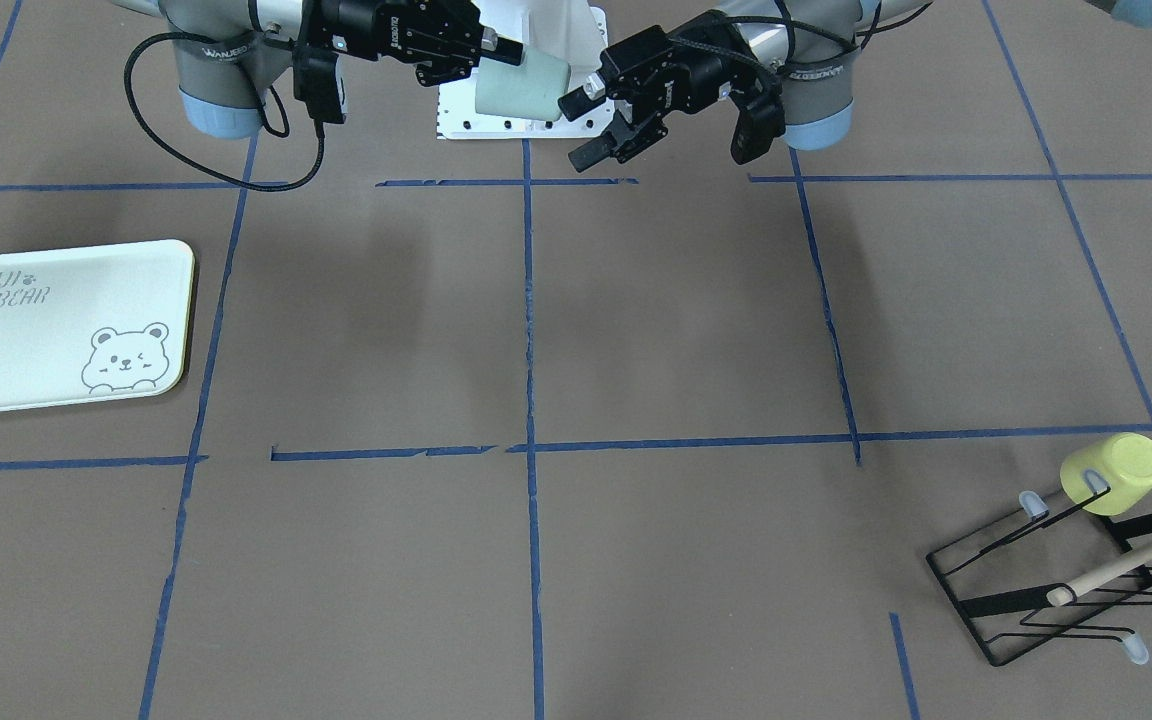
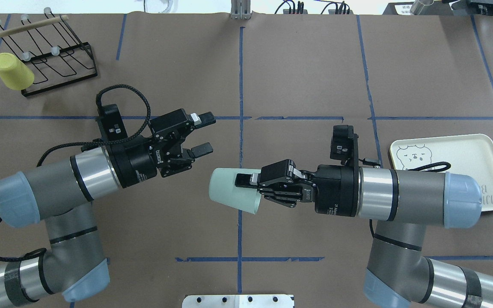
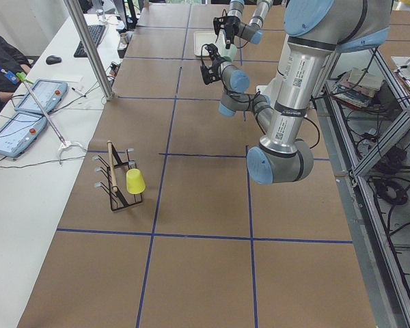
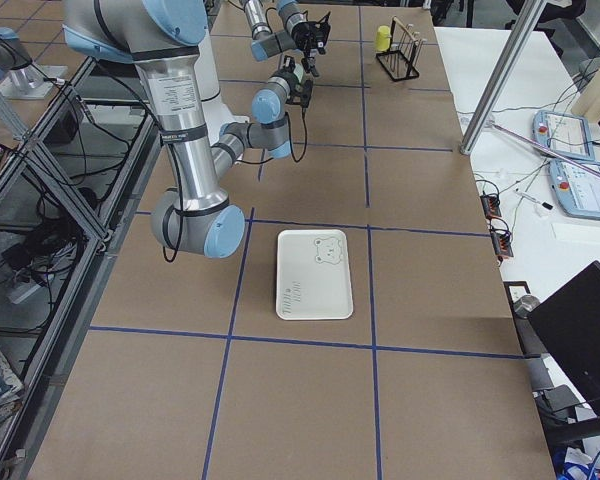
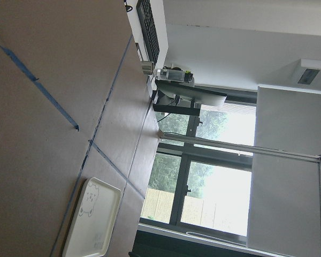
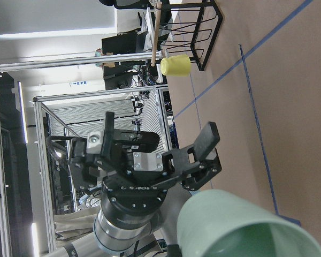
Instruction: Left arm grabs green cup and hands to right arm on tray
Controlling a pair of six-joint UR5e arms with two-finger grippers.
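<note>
The right tool gripped the green cup by its rim, sideways above the desk, while the left tool gaped wide nearby, not touching it.

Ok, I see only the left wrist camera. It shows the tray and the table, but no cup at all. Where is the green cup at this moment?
Observer: The right gripper holds the green cup in the air over the middle of the table. The cup lies sideways, with its mouth toward the right wrist.
Operator: And is my left gripper touching the cup?
Observer: No. The left gripper is open and apart from the cup, with a clear gap between them.
</note>
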